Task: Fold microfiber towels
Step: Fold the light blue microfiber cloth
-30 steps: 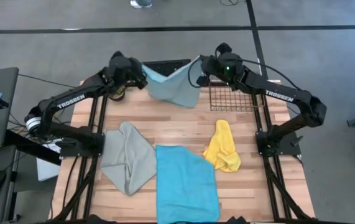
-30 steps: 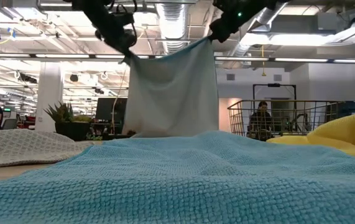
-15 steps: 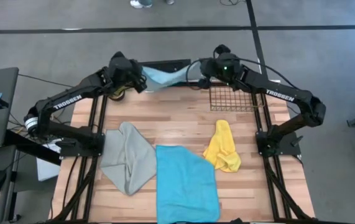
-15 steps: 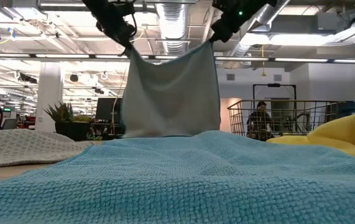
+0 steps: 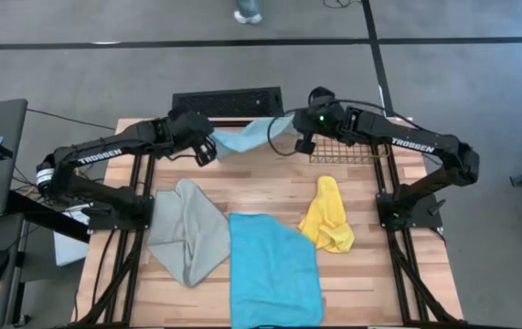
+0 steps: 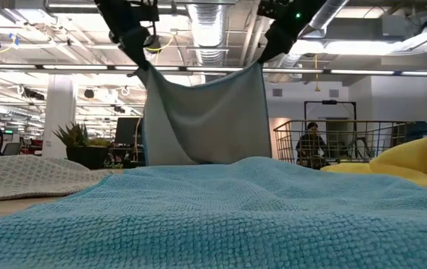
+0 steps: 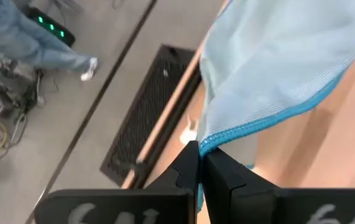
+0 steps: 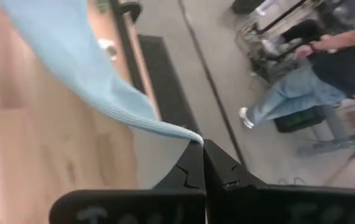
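A pale blue towel hangs between my two grippers over the table's far middle; it also shows in the low view. My left gripper is shut on its left top corner and my right gripper on its right top corner. The cyan-blue towel lies flat at the near middle. The grey-green towel lies rumpled to its left. The yellow towel lies bunched to its right. In the low view the cyan towel hides the hanging towel's lower end. My left gripper pinches the pale blue towel's corner by its stitched hem between its two shut fingers, at their free ends. The towel hangs below it, its top edge sagging a little toward the other gripper. My right gripper pinches the towel's other top corner between its two shut fingers, at their free ends. The towel hangs from the hold, clear of the table near the grip.
A wire mesh basket stands at the far right, close to my right gripper. A dark floor grate lies beyond the far edge. People show in the room behind the table. Bare wood shows between the hanging towel and the flat towels.
Both grippers have moved toward the table's near edge with the pale blue towel and stayed about as far apart. The towel, which had swung out toward the near side, now hangs straighter below them, its top edge sagging slightly.
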